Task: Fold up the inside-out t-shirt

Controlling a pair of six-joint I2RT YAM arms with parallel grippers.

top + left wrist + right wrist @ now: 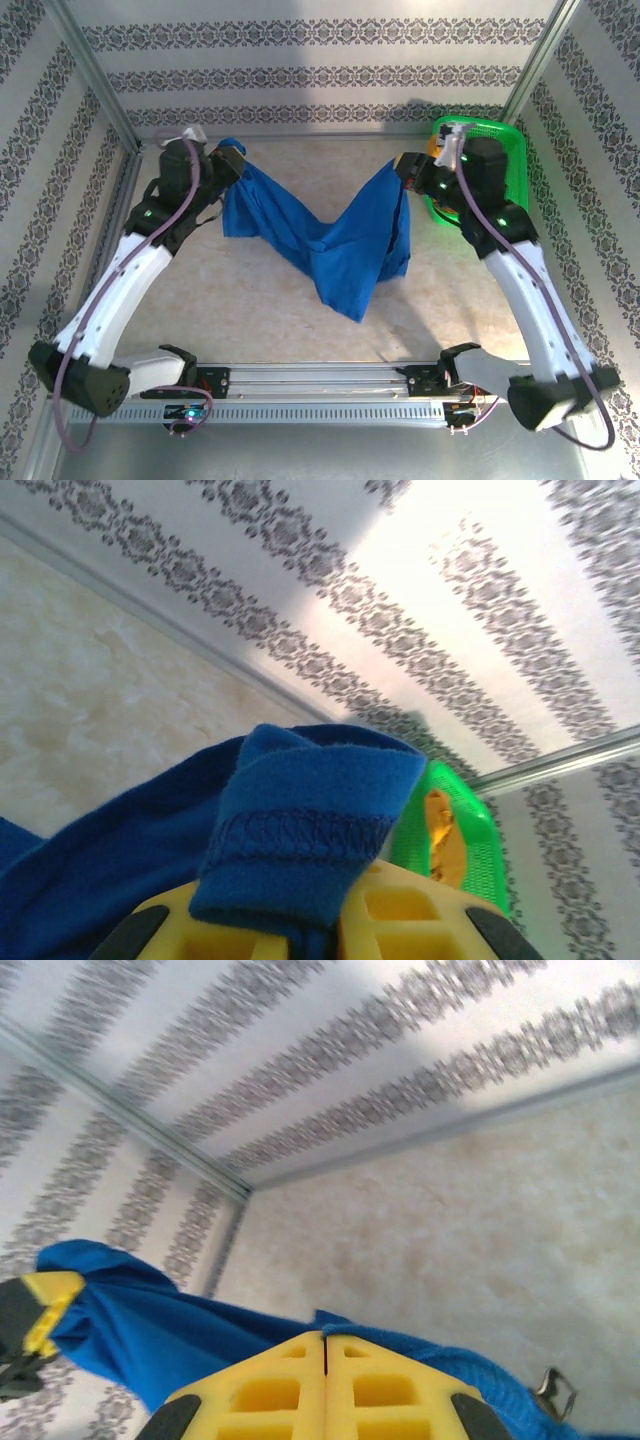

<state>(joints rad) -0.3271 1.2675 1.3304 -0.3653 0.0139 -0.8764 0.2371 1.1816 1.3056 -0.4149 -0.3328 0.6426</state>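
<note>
The inside-out t-shirt (330, 245) is royal blue and hangs in a sagging V between my two raised grippers, its lowest fold draping down toward the table's middle. My left gripper (228, 160) holds the left corner at the back left. In the left wrist view the stitched hem (300, 810) folds over the yellow fingers of that gripper (320, 920), and cloth runs down between them. My right gripper (405, 170) holds the right corner. In the right wrist view its jaws (325, 1338) are pressed together on a blue edge (150, 1330).
A green basket (510, 150) stands at the back right behind the right arm, with a mustard-yellow garment (445, 840) inside. Patterned walls close in the back and both sides. The beige tabletop (250, 310) lies bare in front of the shirt.
</note>
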